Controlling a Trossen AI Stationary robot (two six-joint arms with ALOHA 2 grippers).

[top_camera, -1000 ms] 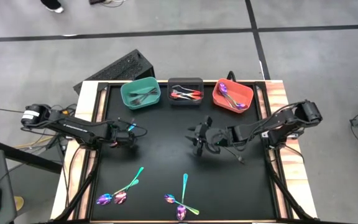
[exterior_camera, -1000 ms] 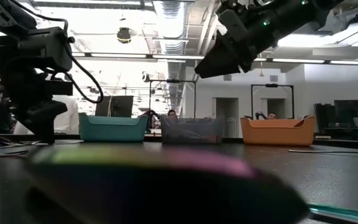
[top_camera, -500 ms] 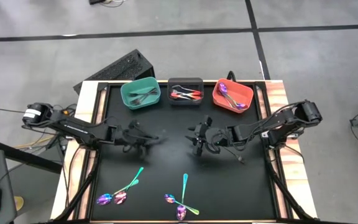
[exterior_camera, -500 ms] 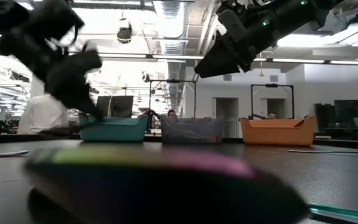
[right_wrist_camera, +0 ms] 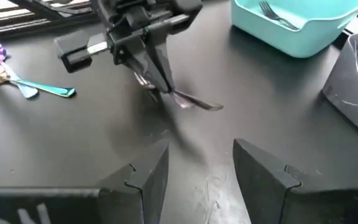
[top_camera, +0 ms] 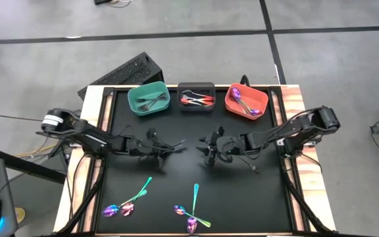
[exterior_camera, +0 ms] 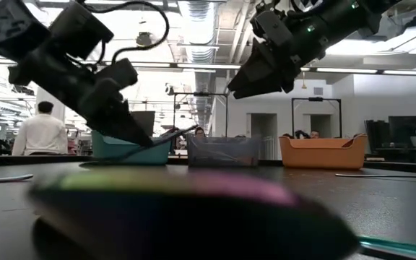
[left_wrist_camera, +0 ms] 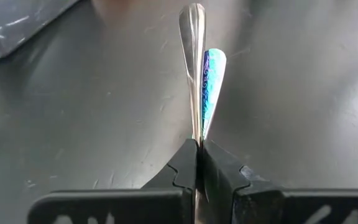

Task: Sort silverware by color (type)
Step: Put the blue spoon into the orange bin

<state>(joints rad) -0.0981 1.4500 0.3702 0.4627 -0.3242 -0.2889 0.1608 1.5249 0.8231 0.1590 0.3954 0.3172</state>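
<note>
My left gripper (top_camera: 160, 147) is near the table's middle, shut on two thin pieces of silverware (left_wrist_camera: 194, 68), one silver and one teal-blue. The pieces stick out past the fingertips toward my right gripper (top_camera: 209, 151). My right gripper hangs open a short way to the right, above the table, with nothing between its fingers (right_wrist_camera: 148, 171). Several iridescent purple-teal pieces (top_camera: 127, 203) (top_camera: 193, 209) lie flat near the front edge. More silverware lies in the three bins at the far edge. My left gripper pinches one end of each piece (left_wrist_camera: 196, 138) between its two fingers. The fingers come from the table's left, slanting down, and lie along the pieces. The rest of each handle (right_wrist_camera: 197, 102) juts out beyond the fingertips, lifted clear of the table.
A teal bin (top_camera: 149, 99), a dark grey bin (top_camera: 197, 97) and an orange bin (top_camera: 246, 101) stand in a row along the far edge. Black tabletop (top_camera: 242, 191) with iridescent silverware on it lies between the arms and the front edge. A person (exterior_camera: 42, 133) stands in the room beyond.
My left gripper has gone from the table's left toward its middle. It has tipped up from pointing down to slanting forward. The pieces of silverware have come with it and now jut toward my right gripper, clear of the table.
</note>
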